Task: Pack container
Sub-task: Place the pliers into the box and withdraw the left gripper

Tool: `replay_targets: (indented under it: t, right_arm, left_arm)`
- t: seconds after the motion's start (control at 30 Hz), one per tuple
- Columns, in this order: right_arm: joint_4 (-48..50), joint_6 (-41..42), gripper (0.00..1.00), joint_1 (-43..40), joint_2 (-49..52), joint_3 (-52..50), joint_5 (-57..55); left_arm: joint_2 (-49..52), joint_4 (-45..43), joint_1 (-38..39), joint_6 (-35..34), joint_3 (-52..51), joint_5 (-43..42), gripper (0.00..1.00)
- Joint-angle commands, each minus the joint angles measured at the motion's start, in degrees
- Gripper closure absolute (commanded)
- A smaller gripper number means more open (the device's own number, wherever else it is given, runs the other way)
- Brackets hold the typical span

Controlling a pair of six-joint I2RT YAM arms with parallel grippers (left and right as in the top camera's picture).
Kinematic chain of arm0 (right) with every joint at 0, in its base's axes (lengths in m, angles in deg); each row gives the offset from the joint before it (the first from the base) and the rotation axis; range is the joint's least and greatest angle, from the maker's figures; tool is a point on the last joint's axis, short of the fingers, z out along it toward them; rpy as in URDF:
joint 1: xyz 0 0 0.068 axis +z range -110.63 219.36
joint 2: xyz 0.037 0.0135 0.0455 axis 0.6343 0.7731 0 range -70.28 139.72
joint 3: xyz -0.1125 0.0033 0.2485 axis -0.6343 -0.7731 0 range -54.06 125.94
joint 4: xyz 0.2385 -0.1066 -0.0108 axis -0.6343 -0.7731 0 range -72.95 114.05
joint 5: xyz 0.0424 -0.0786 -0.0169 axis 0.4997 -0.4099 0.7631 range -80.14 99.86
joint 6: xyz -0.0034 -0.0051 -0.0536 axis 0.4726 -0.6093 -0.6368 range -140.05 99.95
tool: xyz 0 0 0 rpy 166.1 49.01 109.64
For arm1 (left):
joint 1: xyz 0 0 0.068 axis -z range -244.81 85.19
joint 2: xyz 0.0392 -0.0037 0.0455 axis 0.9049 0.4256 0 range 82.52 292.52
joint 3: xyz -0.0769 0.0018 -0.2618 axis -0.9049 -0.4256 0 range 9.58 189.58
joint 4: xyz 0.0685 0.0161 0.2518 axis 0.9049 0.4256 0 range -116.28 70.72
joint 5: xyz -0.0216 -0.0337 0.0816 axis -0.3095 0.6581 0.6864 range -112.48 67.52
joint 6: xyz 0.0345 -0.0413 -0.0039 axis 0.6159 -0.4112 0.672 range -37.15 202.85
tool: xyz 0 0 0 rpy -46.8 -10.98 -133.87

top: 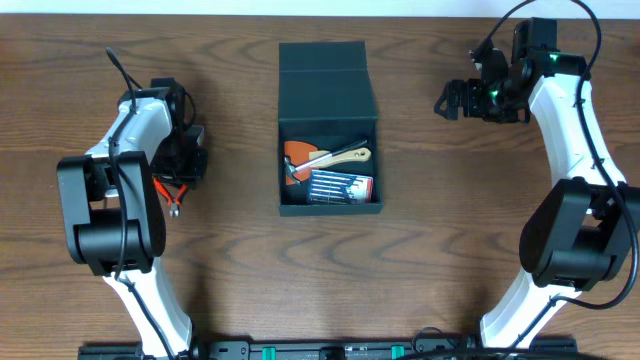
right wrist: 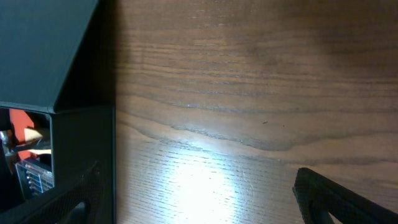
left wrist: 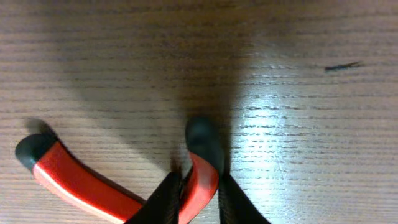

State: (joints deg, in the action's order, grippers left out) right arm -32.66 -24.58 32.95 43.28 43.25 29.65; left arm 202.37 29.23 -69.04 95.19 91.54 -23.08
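Observation:
The dark teal container (top: 329, 209) stands open at the table's middle, its lid (top: 326, 80) folded back. Inside lie a hammer, a wooden-handled orange tool (top: 297, 152) and a pack of screwdriver bits (top: 341, 187). Red-handled pliers (top: 172, 195) lie on the table at the left. My left gripper (top: 180, 182) is down on them; in the left wrist view its fingers (left wrist: 199, 202) are shut around one red handle (left wrist: 202, 177), and the other handle (left wrist: 68, 180) is free. My right gripper (top: 452, 100) is open and empty right of the container, whose wall shows in the right wrist view (right wrist: 78, 146).
Bare wooden table lies between the right gripper's fingers (right wrist: 205, 205). The two arm bases stand at the front left and front right.

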Motion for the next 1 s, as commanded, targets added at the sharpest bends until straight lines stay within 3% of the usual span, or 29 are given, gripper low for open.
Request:
replay_targets:
  t: [0.0,0.07,0.23,0.57,0.7,0.97]
  right_arm:
    - [-0.1,0.7,0.01,0.5,0.0,-0.4,1.0]
    - [-0.1,0.6,0.01,0.5,0.0,-0.4,1.0]
    - [-0.1,0.7,0.01,0.5,0.0,-0.4,1.0]
    - [0.3,0.7,0.01,0.5,0.0,-0.4,1.0]
    - [0.2,0.7,0.01,0.5,0.0,-0.4,1.0]
    - [0.2,0.7,0.01,0.5,0.0,-0.4,1.0]
  left_arm:
    - [1.4,0.0,0.0,0.7,-0.5,-0.3,0.88]
    - [1.3,0.7,0.0,0.8,-0.5,-0.3,0.94]
    - [0.1,3.6,0.0,0.9,1.5,-0.2,0.95]
    - [-13.5,11.6,2.3,0.9,19.1,-0.3,0.94]
    - [-21.0,8.5,7.7,2.8,21.2,-0.3,0.94]
    - [-24.0,8.3,28.4,20.5,20.6,-0.3,0.94]
